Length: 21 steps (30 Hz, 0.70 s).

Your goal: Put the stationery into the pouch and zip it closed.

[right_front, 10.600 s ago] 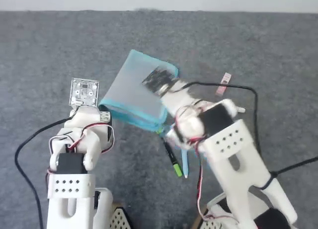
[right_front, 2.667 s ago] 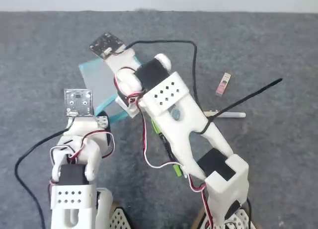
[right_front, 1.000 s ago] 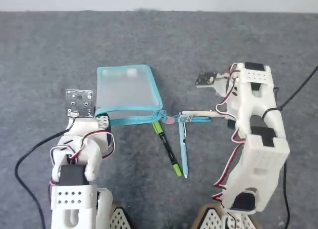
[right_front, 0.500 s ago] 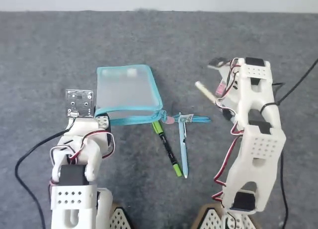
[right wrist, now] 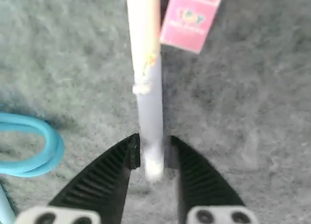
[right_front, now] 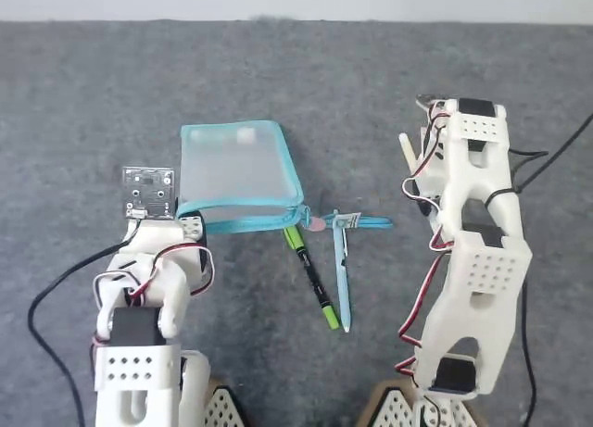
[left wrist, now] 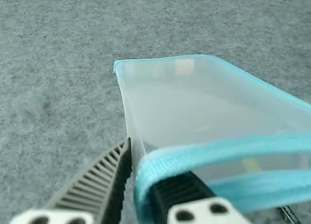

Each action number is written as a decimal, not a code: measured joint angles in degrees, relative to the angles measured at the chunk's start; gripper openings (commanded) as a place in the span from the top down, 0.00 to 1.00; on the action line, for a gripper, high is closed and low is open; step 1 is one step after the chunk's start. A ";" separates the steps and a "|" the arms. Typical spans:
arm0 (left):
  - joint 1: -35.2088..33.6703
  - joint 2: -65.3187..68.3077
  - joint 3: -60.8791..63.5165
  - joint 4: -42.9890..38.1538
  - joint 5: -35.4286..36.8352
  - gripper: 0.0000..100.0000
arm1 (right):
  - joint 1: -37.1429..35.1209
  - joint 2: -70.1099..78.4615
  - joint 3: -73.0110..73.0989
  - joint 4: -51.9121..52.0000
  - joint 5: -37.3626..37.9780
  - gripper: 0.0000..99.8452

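A translucent pouch (right_front: 236,168) with teal zipper trim lies flat on the grey mat. My left gripper (right_front: 192,221) (left wrist: 141,185) is shut on the teal edge at the pouch's (left wrist: 194,102) near left corner. A green-and-black pen (right_front: 311,274) and a light blue pen (right_front: 342,274) lie side by side below the pouch's right corner. My right gripper (right_front: 417,174) (right wrist: 151,153) is opening around one end of a white pen (right_front: 406,153) (right wrist: 145,63), whose other end points to the far side of the table. A pink eraser (right wrist: 192,12) lies beside the pen's far end.
A teal cord (right_front: 361,223) (right wrist: 34,146) runs from the pouch's zipper end toward the right arm. The grey mat (right_front: 111,94) is open to the left of and behind the pouch. A black cable (right_front: 46,279) trails beside the left arm.
The right gripper took the white pen from where it lay crosswise by the teal cord, carried it right and farther back, and turned it to point away. The pouch has shifted, and the left arm has hardly moved.
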 measured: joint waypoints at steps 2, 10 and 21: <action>0.00 0.00 0.00 0.00 0.00 0.99 | 0.09 0.00 0.00 0.09 0.00 0.93; 0.00 0.00 0.00 0.00 0.00 0.99 | 0.18 -0.44 0.00 0.88 5.27 0.86; 0.00 0.00 0.00 0.00 0.00 0.99 | 0.26 -1.76 7.65 -4.48 8.26 0.98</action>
